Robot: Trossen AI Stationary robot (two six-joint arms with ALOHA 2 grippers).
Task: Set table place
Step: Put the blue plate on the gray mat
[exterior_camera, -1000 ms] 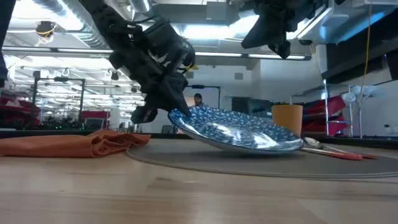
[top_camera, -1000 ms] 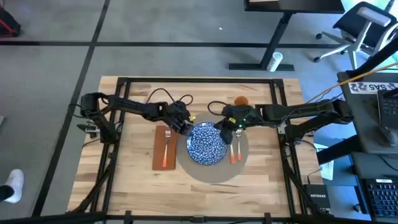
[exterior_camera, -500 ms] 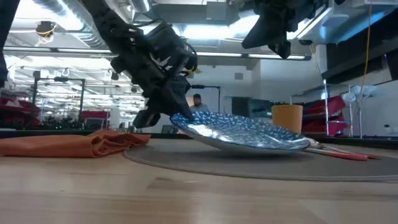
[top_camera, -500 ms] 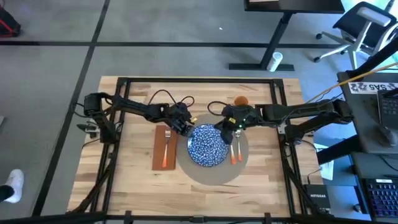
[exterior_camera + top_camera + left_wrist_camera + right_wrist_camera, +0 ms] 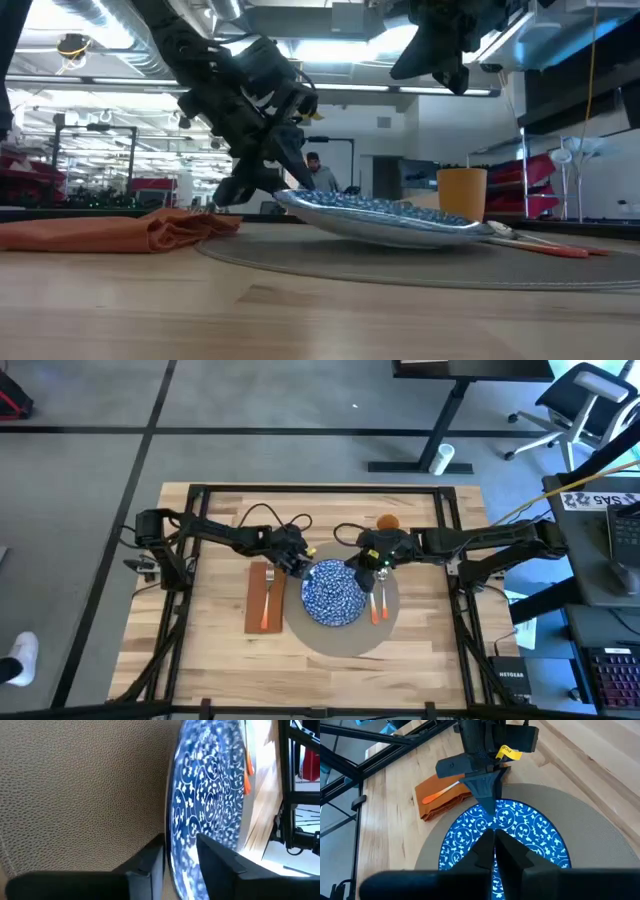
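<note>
While left gripper (image 5: 297, 565) pinches the plate (image 5: 333, 593) rim, plate sits nearly flat on placemat (image 5: 385, 632), mid-tabletop (image 5: 215, 660). Risk: early or skewed release lets plate slide off-centre or bump the spoon (image 5: 378, 600) w/ orange handle. Right gripper (image 5: 368, 567) pressed together, hovering above.

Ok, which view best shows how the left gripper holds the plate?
Left wrist view: left gripper fingers straddle the plate rim. Low view shows that edge raised; high and right wrist views show only the grip spot.
</note>
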